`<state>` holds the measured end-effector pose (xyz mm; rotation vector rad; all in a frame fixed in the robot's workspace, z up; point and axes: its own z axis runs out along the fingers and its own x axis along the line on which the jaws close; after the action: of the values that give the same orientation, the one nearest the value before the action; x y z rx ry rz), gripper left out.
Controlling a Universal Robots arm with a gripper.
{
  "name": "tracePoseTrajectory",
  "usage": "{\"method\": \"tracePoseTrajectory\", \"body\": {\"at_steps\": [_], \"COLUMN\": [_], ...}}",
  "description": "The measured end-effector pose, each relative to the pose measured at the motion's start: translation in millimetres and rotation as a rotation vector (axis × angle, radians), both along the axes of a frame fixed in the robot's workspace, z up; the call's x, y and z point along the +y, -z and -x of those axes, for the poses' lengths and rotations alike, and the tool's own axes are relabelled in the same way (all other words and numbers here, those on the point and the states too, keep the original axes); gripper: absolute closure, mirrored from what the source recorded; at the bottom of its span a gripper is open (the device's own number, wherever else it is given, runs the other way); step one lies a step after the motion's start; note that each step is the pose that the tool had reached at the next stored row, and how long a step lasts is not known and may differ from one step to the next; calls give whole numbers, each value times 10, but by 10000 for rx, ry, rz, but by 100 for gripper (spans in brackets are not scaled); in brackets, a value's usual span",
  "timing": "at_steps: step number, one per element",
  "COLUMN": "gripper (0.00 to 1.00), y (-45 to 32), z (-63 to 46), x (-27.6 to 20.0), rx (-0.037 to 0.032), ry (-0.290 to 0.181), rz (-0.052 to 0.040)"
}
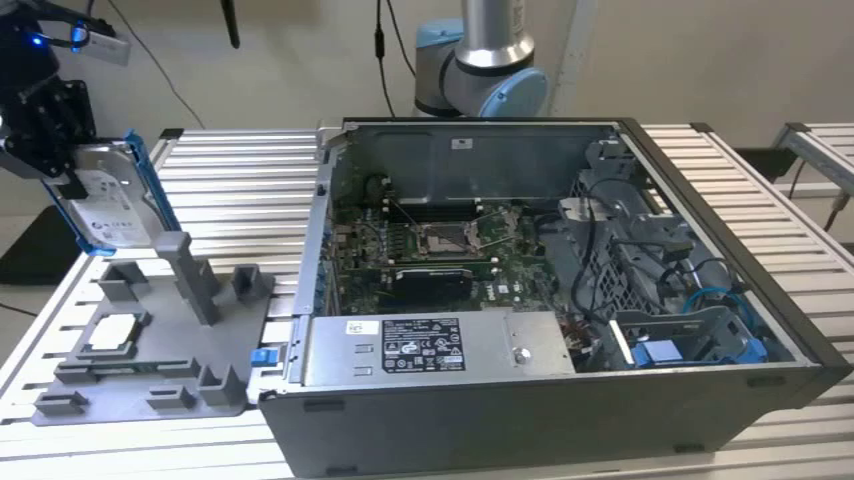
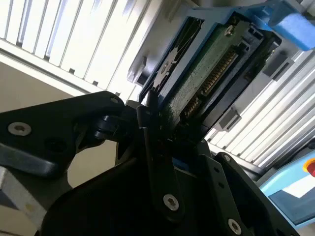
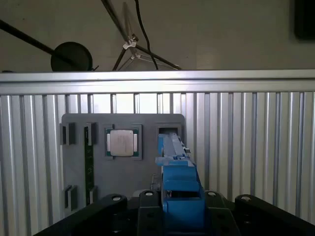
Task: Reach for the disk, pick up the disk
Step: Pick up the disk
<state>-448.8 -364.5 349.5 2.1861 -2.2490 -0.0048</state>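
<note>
**Disk in the claw and off its fixture: reach and grasp look done**

In the exterior view, the black gripper [image 1: 70,178] hangs at the view's upper left, clamped on the disk [image 1: 114,205], a flat silver-grey metal hard drive with a white label and blue plastic rails. The disk is tilted, and its lower end sits just above the grey plastic fixture plate [image 1: 160,360] on the slatted aluminium table [image 1: 227,180]. I judge the pick-up made, or all but made. I cannot tell whether the lower corner is fully clear of the plate's tall grey upright post [image 1: 187,275], which stands close beneath and is the one thing in the way. The open dark-grey computer case [image 1: 534,420], with its green motherboard [image 1: 441,240], sits well apart on the exterior view's right.

In the second wrist view, the gripper [image 2: 150,115] has its jaws together on the disk's [image 2: 206,73] edge. The green circuit-board underside and a blue rail are in sight.

In the first wrist view, the disk [image 3: 179,189] is seen edge-on, running from the gripper [image 3: 179,211] towards an empty slot [image 3: 167,132] in the fixture plate [image 3: 142,172]. A square silver processor chip [image 3: 122,142] lies in the pocket beside that slot, apart from the disk
</note>
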Motion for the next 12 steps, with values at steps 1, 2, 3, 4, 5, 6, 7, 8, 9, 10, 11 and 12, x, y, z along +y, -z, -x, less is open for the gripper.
{"method": "tracePoseTrajectory", "body": {"at_steps": [1, 2, 3, 4, 5, 6, 7, 8, 9, 10, 11, 12], "gripper": [100, 100, 100, 100, 100, 100, 100, 100, 100, 100, 100, 100], "y": [-43, -77, -116, -151, -187, -220, -275, -338, -378, -413, -457, -492], "z": [0, 0, 0, 0, 0, 0, 0, 0, 0, 0, 0, 0], "x": [0, 0, 0, 0, 0, 0, 0, 0, 0, 0, 0, 0], "rx": [1, 0, 0, 0, 1, 0, 0, 0, 0, 1, 1, 0], "ry": [0, 0, 0, 0, 0, 0, 0, 0, 0, 0, 0, 0], "rz": [6, 10, 16, 21, 26, 29, 37, 47, 54, 59, 66, 70]}}
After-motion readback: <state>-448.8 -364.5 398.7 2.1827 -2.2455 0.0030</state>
